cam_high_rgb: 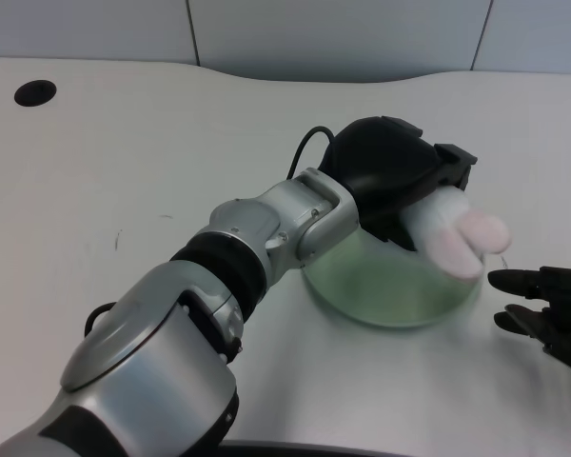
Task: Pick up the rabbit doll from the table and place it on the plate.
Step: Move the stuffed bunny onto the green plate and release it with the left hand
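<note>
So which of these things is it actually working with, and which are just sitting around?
Working with:
- rabbit doll, held in the left hand
- green plate, under the doll

Just there:
- right hand, idle
- round hole in the table

The setting appeared to be a laboratory or office test area rather than a home. The work surface was a plain white table (124,143) with a curved cut-out along its far edge and a round black cable hole (35,92) near its far left corner. Behind it stood pale grey partition panels (333,33) with narrow seams between them. No domestic furnishings were observed.
</note>
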Action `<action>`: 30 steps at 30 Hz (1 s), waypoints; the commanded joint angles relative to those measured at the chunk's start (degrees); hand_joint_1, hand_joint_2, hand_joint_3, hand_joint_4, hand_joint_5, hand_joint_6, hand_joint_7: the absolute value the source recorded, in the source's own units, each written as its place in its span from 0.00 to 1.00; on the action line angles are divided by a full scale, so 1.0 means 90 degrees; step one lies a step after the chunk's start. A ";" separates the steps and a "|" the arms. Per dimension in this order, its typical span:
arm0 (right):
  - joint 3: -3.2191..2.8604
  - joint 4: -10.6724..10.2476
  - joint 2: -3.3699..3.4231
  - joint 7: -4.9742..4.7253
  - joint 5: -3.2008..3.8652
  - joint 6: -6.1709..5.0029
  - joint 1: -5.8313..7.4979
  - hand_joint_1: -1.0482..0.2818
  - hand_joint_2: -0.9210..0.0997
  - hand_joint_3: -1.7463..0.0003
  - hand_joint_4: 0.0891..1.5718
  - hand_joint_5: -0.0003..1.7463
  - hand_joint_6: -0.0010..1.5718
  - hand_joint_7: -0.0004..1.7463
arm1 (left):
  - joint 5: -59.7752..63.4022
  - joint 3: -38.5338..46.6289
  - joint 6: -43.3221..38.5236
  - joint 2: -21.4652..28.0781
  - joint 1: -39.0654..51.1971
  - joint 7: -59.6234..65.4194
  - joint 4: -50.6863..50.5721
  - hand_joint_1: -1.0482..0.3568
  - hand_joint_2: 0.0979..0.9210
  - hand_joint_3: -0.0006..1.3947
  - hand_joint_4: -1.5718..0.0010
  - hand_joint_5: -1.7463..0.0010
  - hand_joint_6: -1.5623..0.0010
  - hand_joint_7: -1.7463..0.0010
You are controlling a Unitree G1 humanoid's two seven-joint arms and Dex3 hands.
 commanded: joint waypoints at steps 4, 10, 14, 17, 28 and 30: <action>0.0007 -0.0163 -0.0036 -0.0103 -0.0042 0.0073 0.0119 0.48 0.00 0.90 0.68 0.01 0.60 0.00 | 0.0043 -0.0012 0.0152 0.0137 0.0011 -0.0011 0.0046 0.62 0.96 0.00 0.45 0.00 0.61 0.11; 0.0032 -0.0225 -0.0035 -0.0147 -0.0040 0.0124 0.0158 0.48 0.00 0.90 0.67 0.01 0.60 0.00 | 0.0060 -0.0031 0.0340 0.0201 -0.0001 -0.0089 0.0079 0.64 0.98 0.01 0.46 0.00 0.63 0.02; 0.0037 -0.0234 -0.0055 -0.0120 -0.0022 0.0102 0.0174 0.48 0.00 0.89 0.67 0.01 0.60 0.00 | 0.0058 -0.0026 0.0534 0.0229 0.0000 -0.0153 0.0100 0.60 0.95 0.01 0.47 0.00 0.51 0.42; 0.0032 -0.0248 -0.0054 -0.0130 -0.0022 0.0094 0.0187 0.48 0.00 0.89 0.68 0.01 0.60 0.00 | 0.0081 -0.0050 0.0541 0.0258 0.0006 -0.0116 0.0101 0.60 0.94 0.00 0.48 0.00 0.49 0.46; 0.0018 -0.0199 -0.0051 -0.0124 0.0004 0.0091 0.0162 0.49 0.00 0.89 0.68 0.01 0.60 0.00 | -0.0041 0.0051 0.0619 0.0235 -0.0015 -0.0878 0.0129 0.30 0.95 0.00 0.74 0.67 0.72 0.84; 0.0015 -0.0185 -0.0047 -0.0140 -0.0001 0.0117 0.0148 0.49 0.00 0.89 0.68 0.01 0.60 0.00 | -0.0055 0.0065 0.0606 0.0227 -0.0001 -0.0967 0.0129 0.25 0.99 0.01 0.82 0.87 0.81 0.96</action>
